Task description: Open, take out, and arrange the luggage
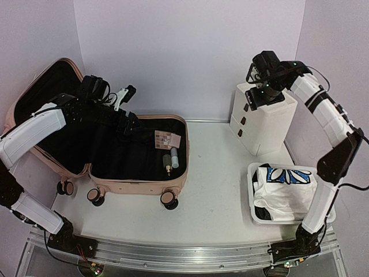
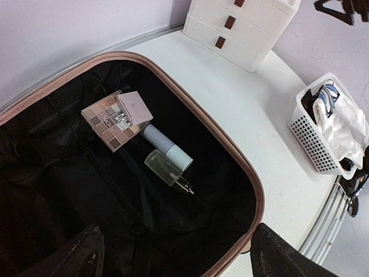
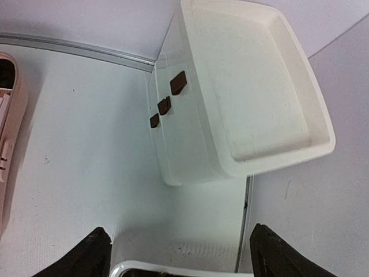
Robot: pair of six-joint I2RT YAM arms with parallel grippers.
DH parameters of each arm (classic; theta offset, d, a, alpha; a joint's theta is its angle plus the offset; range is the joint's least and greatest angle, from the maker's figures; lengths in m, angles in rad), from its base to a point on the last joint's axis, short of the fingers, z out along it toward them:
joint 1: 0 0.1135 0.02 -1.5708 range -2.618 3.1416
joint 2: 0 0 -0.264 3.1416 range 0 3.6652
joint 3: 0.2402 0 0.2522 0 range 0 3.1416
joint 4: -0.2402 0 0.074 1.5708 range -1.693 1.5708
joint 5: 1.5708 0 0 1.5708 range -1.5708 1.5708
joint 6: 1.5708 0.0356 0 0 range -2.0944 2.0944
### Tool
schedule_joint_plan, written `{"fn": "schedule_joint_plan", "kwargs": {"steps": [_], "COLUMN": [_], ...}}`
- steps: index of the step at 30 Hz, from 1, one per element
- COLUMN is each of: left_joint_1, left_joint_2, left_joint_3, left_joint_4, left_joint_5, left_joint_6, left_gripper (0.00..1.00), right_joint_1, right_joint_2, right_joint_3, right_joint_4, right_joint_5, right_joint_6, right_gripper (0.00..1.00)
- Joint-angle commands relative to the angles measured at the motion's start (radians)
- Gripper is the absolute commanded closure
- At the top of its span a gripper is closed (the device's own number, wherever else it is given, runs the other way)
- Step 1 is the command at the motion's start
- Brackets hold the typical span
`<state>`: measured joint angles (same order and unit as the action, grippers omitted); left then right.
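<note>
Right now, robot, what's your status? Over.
Left claw open, empty, over luggage. Right claw open, empty, above drawer unit. Luggage open; palette and two bottles inside. Nothing blocking.

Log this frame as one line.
luggage: open | inside: palette, two bottles | left claw: open, over luggage | right claw: open, empty, above drawer unit | basket: clothes

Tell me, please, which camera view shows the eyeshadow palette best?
The left wrist view: the eyeshadow palette lies large inside the luggage, its colour pans visible. The top external view shows it only small; the right wrist view misses it.
</note>
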<state>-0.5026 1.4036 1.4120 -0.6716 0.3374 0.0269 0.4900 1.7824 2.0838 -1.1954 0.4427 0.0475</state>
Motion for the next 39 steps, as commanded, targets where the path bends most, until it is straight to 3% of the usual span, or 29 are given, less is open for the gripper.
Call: {"fn": "schedule_joint_plan", "kwargs": {"steps": [1, 6, 15, 20, 25, 27, 39], "left_joint_1": [-0.005, -0.009, -0.015, -0.02, -0.031, -0.036, -0.082], "left_joint_2": [-0.038, -0.041, -0.036, -0.02, 0.009, 0.024, 0.107], "left_joint_3": [-0.012, -0.019, -0.022, -0.024, -0.022, -0.02, 0.047], "left_joint_4": [0.035, 0.036, 0.037, 0.038, 0.037, 0.038, 0.086], "left_joint_5": [0.003, 0.0, 0.003, 0.001, 0.007, 0.011, 0.188], "left_joint_6": [0.019, 0.024, 0.021, 0.021, 0.019, 0.018, -0.087], "left_gripper": [0.12, 0.12, 0.12, 0.12, 0.12, 0.12, 0.1], "right_joint_1": [-0.085, -0.171, -0.25, -0.267, -0.266, -0.266, -0.214], "right_joint_2": [0.182, 0.317, 0.471, 0.505, 0.513, 0.496, 0.29], "right_joint_3": [0.208, 0.354, 0.445, 0.429, 0.407, 0.389, 0.21], "right_joint_4": [0.026, 0.014, 0.013, 0.015, 0.016, 0.015, 0.014], "right_joint_5": [-0.131, -0.188, -0.252, -0.326, -0.37, -0.393, -0.698], "right_joint_6": [-0.182, -0.202, -0.25, -0.253, -0.239, -0.218, -0.016], "right_gripper": [0.2, 0.28, 0.38, 0.54, 0.9, 0.99, 1.0]}}
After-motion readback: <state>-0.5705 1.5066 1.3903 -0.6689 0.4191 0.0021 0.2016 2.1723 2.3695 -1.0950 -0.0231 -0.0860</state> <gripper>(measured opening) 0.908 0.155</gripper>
